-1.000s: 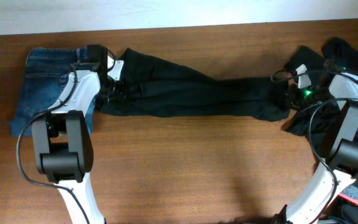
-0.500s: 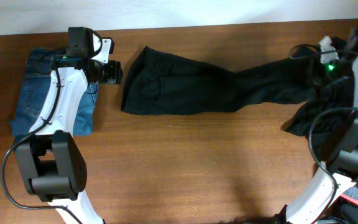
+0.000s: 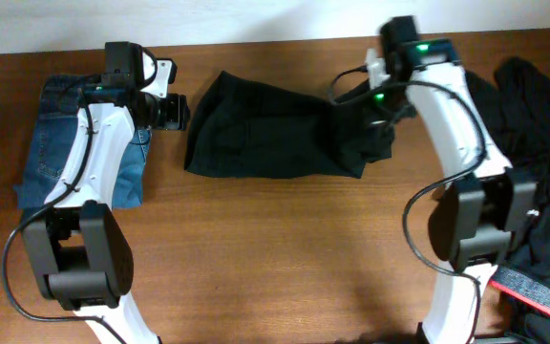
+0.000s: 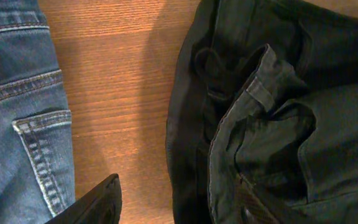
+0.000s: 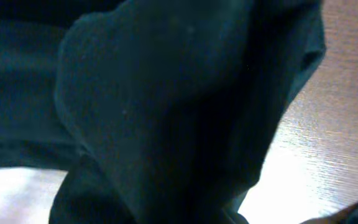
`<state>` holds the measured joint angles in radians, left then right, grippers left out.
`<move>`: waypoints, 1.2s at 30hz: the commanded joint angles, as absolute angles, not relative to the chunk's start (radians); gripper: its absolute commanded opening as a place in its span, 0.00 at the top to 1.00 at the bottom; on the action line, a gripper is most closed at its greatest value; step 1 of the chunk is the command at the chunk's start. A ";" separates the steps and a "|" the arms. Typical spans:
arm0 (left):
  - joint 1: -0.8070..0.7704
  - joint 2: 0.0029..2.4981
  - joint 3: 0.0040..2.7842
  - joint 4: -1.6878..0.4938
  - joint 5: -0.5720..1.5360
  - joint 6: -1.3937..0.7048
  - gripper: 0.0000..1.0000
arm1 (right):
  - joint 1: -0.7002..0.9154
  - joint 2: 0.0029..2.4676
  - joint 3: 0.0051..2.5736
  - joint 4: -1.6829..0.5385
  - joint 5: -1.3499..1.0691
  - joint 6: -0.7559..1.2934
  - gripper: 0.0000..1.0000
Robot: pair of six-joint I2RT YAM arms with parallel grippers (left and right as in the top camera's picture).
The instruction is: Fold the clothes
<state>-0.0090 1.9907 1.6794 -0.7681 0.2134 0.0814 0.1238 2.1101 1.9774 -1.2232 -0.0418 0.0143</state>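
Note:
The black trousers (image 3: 265, 134) lie at the back middle of the table, their leg end doubled back to the left. My right gripper (image 3: 380, 107) is shut on that leg end above the trousers' right part. Black cloth (image 5: 166, 112) fills the right wrist view and hides the fingers. My left gripper (image 3: 172, 112) stands open just left of the waistband. In the left wrist view its fingers (image 4: 98, 205) hover well above the table, with bare wood and the waistband edge (image 4: 229, 124) between them. Folded blue jeans (image 3: 65, 143) lie at the far left, also seen as denim (image 4: 17, 112) in that view.
A heap of other black garments (image 3: 533, 96) sits at the right edge of the wooden table (image 3: 275, 258). Something red and black (image 3: 533, 291) lies at the bottom right by the right arm's base.
My left gripper let go of the waistband, opened and drew back left. My right gripper lifted the leg end and carried it left over the trousers, shortening their spread by about a third.

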 commanded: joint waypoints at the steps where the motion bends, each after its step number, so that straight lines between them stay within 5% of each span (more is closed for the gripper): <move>1: -0.006 1.974 1.688 -0.776 0.233 0.080 0.42 | 0.151 2.084 1.996 -1.219 0.139 0.096 0.96; 21: -0.006 1.974 1.688 -0.779 0.233 0.079 0.42 | -0.243 2.056 2.076 -1.414 0.273 0.085 0.96; 36: -0.006 1.974 1.688 -0.798 0.233 0.080 0.42 | -0.065 2.061 2.076 -1.403 0.308 0.088 0.95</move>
<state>-0.0090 1.9907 1.6794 -0.7971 0.2134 0.0814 -0.1658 2.1029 2.0464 -1.4128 0.2962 0.0860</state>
